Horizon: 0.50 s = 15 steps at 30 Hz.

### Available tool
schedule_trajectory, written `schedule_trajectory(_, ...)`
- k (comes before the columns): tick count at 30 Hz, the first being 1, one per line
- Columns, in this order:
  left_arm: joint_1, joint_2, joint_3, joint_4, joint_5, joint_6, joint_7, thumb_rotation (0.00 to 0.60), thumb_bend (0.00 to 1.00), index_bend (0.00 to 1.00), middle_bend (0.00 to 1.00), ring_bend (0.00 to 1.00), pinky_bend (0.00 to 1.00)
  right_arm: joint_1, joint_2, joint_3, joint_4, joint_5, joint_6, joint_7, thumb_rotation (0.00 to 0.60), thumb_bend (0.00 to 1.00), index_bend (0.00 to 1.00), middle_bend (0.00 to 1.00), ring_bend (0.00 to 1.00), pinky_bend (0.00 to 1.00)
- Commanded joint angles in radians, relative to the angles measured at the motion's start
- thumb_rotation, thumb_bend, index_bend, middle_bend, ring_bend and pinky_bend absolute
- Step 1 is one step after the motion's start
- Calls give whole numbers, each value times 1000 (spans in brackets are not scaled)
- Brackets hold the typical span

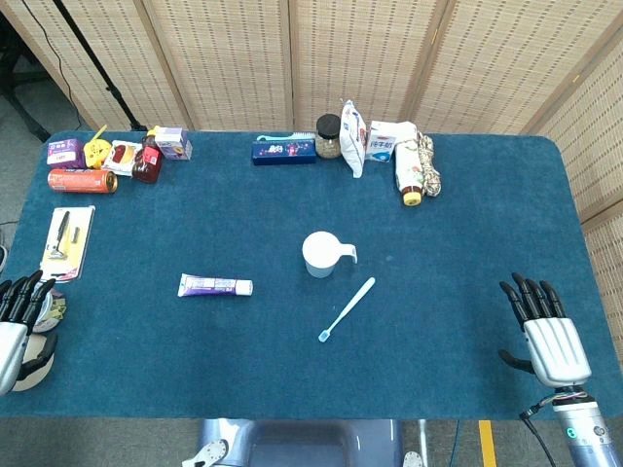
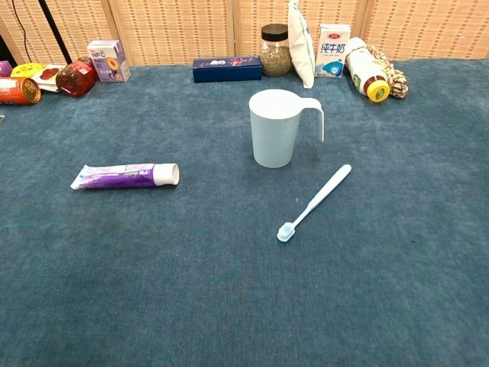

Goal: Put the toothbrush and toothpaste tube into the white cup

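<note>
The left hand (image 1: 21, 316) sits at the desk's (image 1: 195, 379) left edge, partly cut off by the head view's border, fingers spread and holding nothing; the chest view shows neither hand. One toothpaste tube (image 1: 215, 285) lies flat left of centre, cap pointing right, its print too small to read. One white cup (image 1: 320, 254) stands upright mid-desk, handle to the right, well apart from the tube. One toothbrush (image 1: 347, 309) lies slanted just beside the cup, bristles at the near end. Along the back edge, boxes, a jar and bottles crowd together, most labels unreadable. The right hand (image 1: 546, 331) hovers at the right, fingers wide, empty.
</note>
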Motion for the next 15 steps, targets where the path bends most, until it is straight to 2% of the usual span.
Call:
schedule_trajectory(1, -1, 0, 0, 0, -1, -2, 0, 600, 413, 0, 0, 0, 0, 3, -3, 1, 3, 3, -5, -1, 600, 0, 0, 0, 0, 0)
schedule_trajectory(6, -2, 0, -3, -3, -12, -8, 5, 600, 413, 0, 0, 0, 0, 26, -10, 11, 13, 1, -33, 37, 600, 0, 0, 0, 0, 0)
schedule_trajectory(10, -3, -4, -7, -7, -21, -12, 18, 600, 413, 0, 0, 0, 0, 92, -10, 45, 24, -3, -99, 57, 600, 0, 0, 0, 0, 0)
schedule_trajectory(15, -6, -13, -13, -15, -34, -17, 42, 600, 413, 0, 0, 0, 0, 208, 2, 106, -20, 5, -217, 75, 600, 0, 0, 0, 0, 0)
